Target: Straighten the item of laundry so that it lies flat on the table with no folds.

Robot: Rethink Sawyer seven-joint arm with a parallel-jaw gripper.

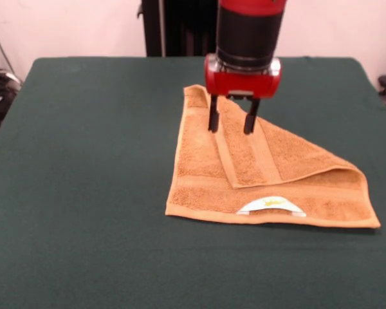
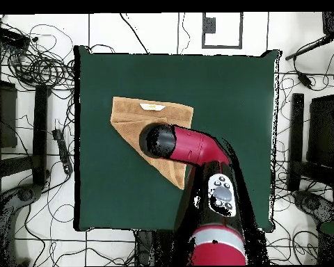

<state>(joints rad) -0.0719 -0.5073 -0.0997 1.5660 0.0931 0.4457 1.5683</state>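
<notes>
The orange-tan towel (image 1: pixel 206 167) lies on the dark green table (image 1: pixel 83 161), right of the middle. It is folded over diagonally into a rough triangle, with one flap and its border band lying across the lower layer. The white label (image 1: pixel 270 206) shows at the front edge. My gripper (image 1: pixel 231 131) comes straight down over the far part of the folded flap. Its two black fingers (image 1: pixel 213 122) are apart, with their tips above the towel and nothing gripped. In the overhead view, the towel (image 2: pixel 131 118) is partly covered by the arm's wrist (image 2: pixel 158 141), which hides the gripper.
The robot's black pedestal (image 1: pixel 180 26) stands at the table's far edge. In the overhead view the red arm (image 2: pixel 204 149) reaches over the table (image 2: pixel 232 90) from the bottom. Cables (image 2: pixel 37 62) and stands lie on the floor around it.
</notes>
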